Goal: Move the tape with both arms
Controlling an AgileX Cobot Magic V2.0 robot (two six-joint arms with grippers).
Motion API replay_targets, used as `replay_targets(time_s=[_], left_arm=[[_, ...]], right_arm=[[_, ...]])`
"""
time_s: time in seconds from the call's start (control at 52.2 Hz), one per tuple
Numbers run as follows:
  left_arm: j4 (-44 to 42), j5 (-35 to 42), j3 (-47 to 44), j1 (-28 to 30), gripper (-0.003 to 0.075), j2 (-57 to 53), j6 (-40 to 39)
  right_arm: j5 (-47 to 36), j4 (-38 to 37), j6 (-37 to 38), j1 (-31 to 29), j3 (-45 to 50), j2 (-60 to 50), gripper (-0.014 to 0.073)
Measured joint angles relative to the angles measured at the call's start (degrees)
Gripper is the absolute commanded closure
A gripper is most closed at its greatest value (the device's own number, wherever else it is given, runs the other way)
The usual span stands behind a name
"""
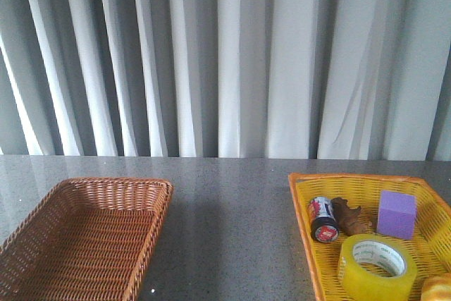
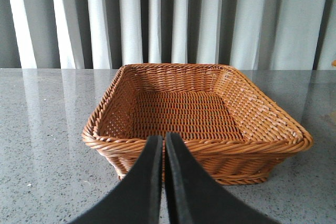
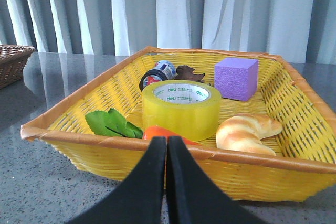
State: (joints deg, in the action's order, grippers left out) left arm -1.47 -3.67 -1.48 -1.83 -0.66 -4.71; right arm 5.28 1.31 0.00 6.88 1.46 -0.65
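The tape (image 1: 377,266) is a wide yellow roll with a white printed core. It lies flat in the yellow basket (image 1: 301,206) at the front right. It also shows in the right wrist view (image 3: 181,108), in the middle of that basket. My right gripper (image 3: 167,141) is shut and empty, just outside the basket's near rim. My left gripper (image 2: 164,139) is shut and empty, in front of the near rim of the empty brown wicker basket (image 2: 105,135). Neither arm shows in the front view.
The yellow basket (image 3: 68,103) also holds a purple block (image 3: 236,78), a croissant (image 3: 247,132), green leaves (image 3: 111,123), an orange thing (image 3: 168,131), a small can (image 3: 156,74) and a brown figure (image 3: 190,73). The brown basket (image 1: 156,209) stands front left. Grey curtains hang behind the table.
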Motion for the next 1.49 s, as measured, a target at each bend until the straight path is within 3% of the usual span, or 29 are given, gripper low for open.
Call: replay_targets(time_s=[1.493], left_arm=[[0.0, 0.0, 0.0, 0.0, 0.0726, 0.0, 0.0]], right_arm=[[-1.1, 2.0, 1.3, 0.0, 0.0, 0.0, 0.0599]])
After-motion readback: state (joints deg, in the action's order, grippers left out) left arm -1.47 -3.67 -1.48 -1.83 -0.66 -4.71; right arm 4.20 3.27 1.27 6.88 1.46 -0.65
